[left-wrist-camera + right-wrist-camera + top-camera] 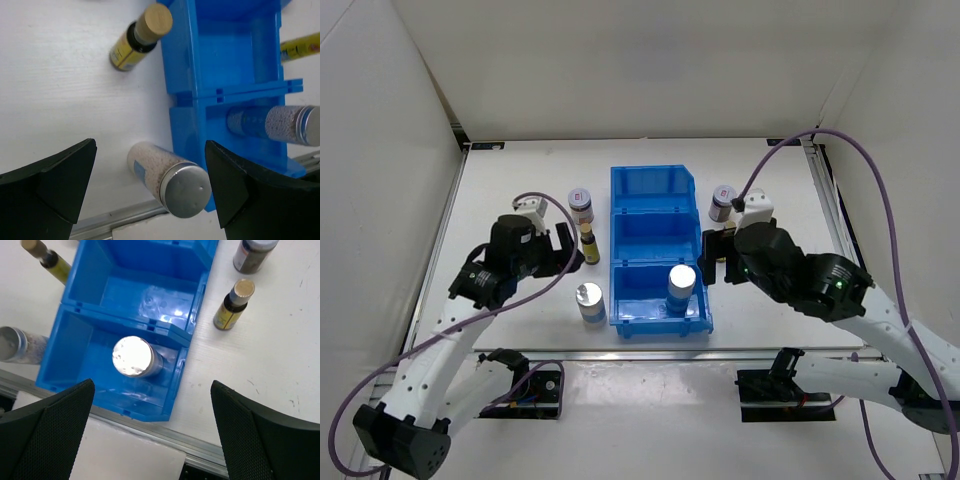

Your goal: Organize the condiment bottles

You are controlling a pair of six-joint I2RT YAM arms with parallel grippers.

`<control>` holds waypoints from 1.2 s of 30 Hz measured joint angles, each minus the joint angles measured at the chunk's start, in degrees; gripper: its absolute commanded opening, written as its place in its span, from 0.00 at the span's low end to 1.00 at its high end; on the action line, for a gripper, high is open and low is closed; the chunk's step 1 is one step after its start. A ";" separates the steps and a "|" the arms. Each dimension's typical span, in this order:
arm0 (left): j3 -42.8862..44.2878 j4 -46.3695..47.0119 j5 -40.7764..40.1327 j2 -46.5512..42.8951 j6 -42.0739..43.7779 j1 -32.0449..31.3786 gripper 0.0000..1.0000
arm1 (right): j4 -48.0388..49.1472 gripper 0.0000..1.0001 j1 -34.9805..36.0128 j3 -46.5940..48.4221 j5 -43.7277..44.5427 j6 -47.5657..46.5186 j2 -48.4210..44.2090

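The large blue plastic divided bin [655, 240] is the landmark. In its nearest compartment one white-and-blue cylinder with a silver top [681, 285] stands upright; the second silver-topped cylinder [165, 177] stands on the white table [520, 180] just beside the bin's left wall at the near end, not touching it. Further along that wall stands a slim dark yellow-labelled bottle with a tan cap [137, 37], and beyond it a short dark jar with a pale lid [581, 203]. Right of the bin stand the other slim bottle [234, 305] and the other short jar [253, 254].

The left gripper [150, 145] hangs left of the bin, jaws spread wide and empty, the outside cylinder showing between its fingers in the wrist view; the right gripper [152, 384] hovers just right of the bin, jaws likewise spread, pinching nothing.

The cylinders look rigid, light and smooth-walled, so likely to twist or slip in a loose pinch; hold one across the body, below the cap. The slim bottles are narrow and would tip easily; grip them at the label, not the neck. The squat jars should stand steadier.
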 measured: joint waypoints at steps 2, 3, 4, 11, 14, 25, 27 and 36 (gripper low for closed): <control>-0.26 -1.05 -0.28 1.05 -0.39 -1.97 1.00 | -0.59 1.00 0.00 -0.44 -0.42 0.13 1.01; -0.37 -1.49 -0.50 1.31 -0.70 -3.10 1.00 | -0.59 1.00 0.00 -0.57 -0.46 0.17 1.22; -0.44 -1.86 -0.94 1.51 -1.03 -4.42 1.00 | -0.59 1.00 0.00 -0.70 -0.59 0.17 1.31; -0.52 -4.59 -4.94 4.72 -3.78 -12.85 1.00 | -0.63 1.00 0.00 -0.98 -0.70 0.31 1.29; -0.63 -5.31 -6.01 4.87 -4.50 -13.99 1.00 | -0.66 1.00 0.00 -1.01 -0.68 0.31 1.29; -1.09 -5.90 -10.47 10.34 -7.13 -20.92 1.00 | -0.76 1.00 0.00 -1.97 -0.55 0.31 1.40; -1.09 -5.99 -11.34 11.41 -7.74 -21.92 0.94 | -0.87 1.00 0.00 -2.29 -0.57 0.35 1.44; 0.35 -9.14 -13.51 12.55 -8.59 -22.75 0.41 | -2.38 1.00 0.00 -5.25 -0.85 2.12 0.57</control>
